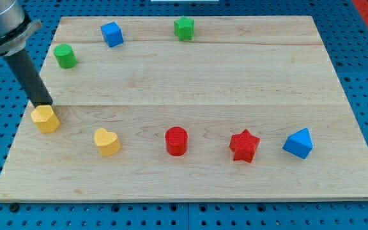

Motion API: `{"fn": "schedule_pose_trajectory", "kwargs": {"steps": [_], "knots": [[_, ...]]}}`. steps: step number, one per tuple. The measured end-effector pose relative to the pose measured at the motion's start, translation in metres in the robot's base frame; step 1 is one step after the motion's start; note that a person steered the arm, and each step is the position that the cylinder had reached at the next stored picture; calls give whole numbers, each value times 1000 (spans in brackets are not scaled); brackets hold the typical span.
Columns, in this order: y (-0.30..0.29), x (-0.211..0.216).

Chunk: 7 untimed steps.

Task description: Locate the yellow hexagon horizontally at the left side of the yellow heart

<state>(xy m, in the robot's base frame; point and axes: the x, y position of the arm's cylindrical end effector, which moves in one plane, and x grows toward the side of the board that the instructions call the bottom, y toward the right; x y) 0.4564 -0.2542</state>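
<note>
My tip [44,104] is right at the top edge of the yellow hexagon [45,119], looks like touching, near the board's [190,96] left edge. The yellow heart [107,141] sits just lower right of it. No jaws here, just a bare rod holding nothing, and its top is cut off at the corner.

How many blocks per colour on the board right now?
Yellow: 2, yellow hexagon, yellow heart
Red: 2, red cylinder, red star
Blue: 2, blue cube, blue triangle
Green: 2, green cylinder, green star
Total: 8
My tip touches the yellow hexagon's top edge.
</note>
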Motion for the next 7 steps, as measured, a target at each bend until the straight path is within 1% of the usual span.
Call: {"fn": "schedule_pose_trajectory", "kwargs": {"steps": [1, 2, 3, 4, 5, 6, 7], "knots": [[0, 22], [7, -1], [45, 9], [0, 40], [0, 41], [-50, 52], [-50, 71]]}}
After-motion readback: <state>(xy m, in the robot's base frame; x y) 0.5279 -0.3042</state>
